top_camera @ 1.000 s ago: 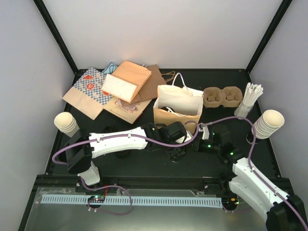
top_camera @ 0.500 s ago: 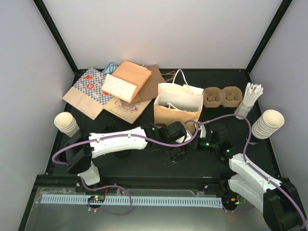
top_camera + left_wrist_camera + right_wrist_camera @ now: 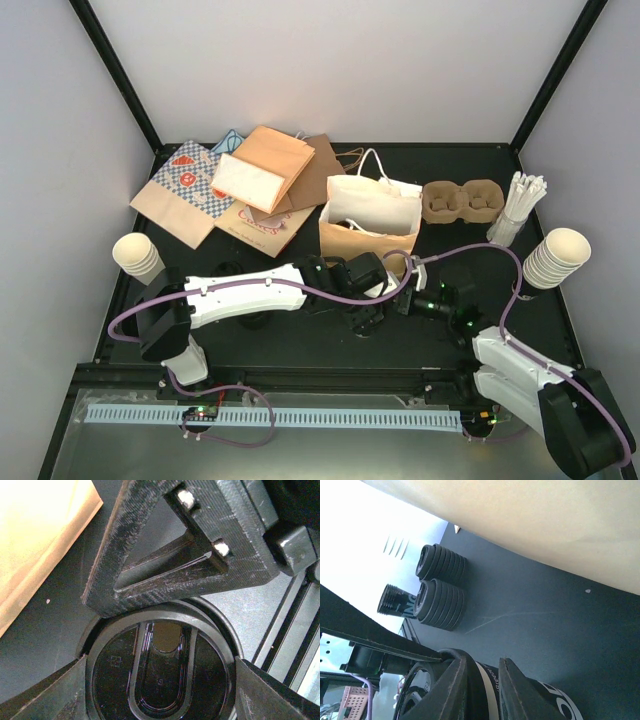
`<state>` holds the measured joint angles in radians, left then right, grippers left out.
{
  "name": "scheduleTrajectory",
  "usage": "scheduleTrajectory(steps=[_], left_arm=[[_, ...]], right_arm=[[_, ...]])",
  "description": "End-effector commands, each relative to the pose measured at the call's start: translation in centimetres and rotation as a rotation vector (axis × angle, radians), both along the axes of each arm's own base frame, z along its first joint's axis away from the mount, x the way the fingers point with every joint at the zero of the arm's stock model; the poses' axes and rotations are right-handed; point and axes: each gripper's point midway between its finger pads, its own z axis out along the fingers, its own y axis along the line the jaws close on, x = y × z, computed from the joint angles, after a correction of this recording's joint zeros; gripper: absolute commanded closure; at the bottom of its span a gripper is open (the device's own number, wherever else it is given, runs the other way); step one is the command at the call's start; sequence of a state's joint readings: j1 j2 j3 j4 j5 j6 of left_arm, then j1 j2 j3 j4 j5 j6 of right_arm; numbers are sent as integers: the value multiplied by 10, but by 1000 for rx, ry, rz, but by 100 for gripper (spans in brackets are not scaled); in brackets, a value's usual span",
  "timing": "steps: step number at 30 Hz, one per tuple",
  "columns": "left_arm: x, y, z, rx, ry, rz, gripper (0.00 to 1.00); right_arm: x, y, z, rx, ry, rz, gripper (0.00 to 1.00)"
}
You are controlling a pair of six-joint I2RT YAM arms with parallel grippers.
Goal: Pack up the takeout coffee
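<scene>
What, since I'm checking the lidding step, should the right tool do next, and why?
Probably press the round black plastic lid down gently. The right tool pinches the lid's rim atop the printed paper cup, which the left tool grips, so the cup looks braced; whether the lid is fully seated is unclear.

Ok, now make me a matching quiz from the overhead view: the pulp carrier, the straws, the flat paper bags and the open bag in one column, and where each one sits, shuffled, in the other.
Things:
1. pulp carrier
2. straws
3. flat paper bags
4. open bag

Places:
A. piled at the back left
B. standing upright in the middle, handles up
C. bunched upright at the back right
D. lying just right of the standing bag

Pairs: 1-D, 2-C, 3-A, 4-B
</scene>
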<state>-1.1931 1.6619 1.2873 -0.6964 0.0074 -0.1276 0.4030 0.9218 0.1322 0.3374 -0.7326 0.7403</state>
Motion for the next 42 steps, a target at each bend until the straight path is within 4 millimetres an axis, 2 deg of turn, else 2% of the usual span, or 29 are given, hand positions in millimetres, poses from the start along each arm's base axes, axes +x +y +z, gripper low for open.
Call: scheduleTrajectory(steps=[1, 17, 20, 24, 29, 35, 42], left_arm=[[-19, 10, -33, 93, 100, -40, 28], [-16, 11, -29, 91, 100, 4, 29], [-15, 13, -26, 98, 103, 34, 29], [-14, 16, -23, 95, 110, 73, 29], [-15, 21, -26, 113, 121, 105, 29], [-16, 22, -27, 115, 122, 108, 29], [-15, 20, -27, 115, 125, 118, 29]], right_arm=[[-48, -23, -90, -218, 310, -21, 80], [-43, -29, -89, -302, 265, -99, 81], [-36, -30, -76, -327, 229, -110, 81], [-21, -34, -35, -314, 112, -164, 80], [-17, -37, 2, -305, 29, -178, 80], [-24, -40, 24, -325, -8, -145, 79], [-35, -32, 41, -262, -14, -87, 77]])
